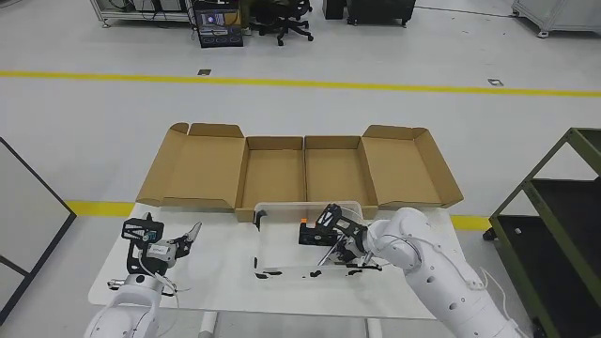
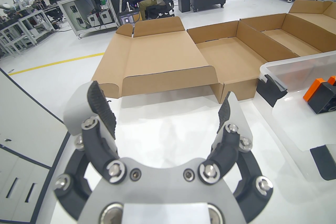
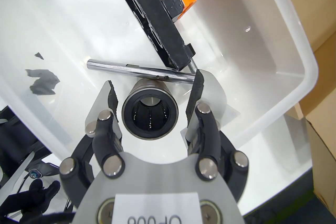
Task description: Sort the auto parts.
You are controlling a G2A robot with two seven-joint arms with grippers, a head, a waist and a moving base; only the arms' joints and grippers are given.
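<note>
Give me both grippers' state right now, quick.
Left gripper: open, holding nothing.
Right gripper: open, fingers either side of the black bearing in the clear bin, not gripping it.

Clear bin (image 3: 294,33), contents: black bearing (image 3: 150,112) between the right gripper's (image 3: 155,82) spread fingers, steel rod (image 3: 139,72) just beside it, black bracket (image 3: 152,17) with orange blocks touching the rod.

The bearing (image 3: 150,114), rod (image 3: 139,71) and bracket (image 3: 152,15) lie in the bin (image 3: 302,57), boxes (image 1: 274,176) behind it.
</note>
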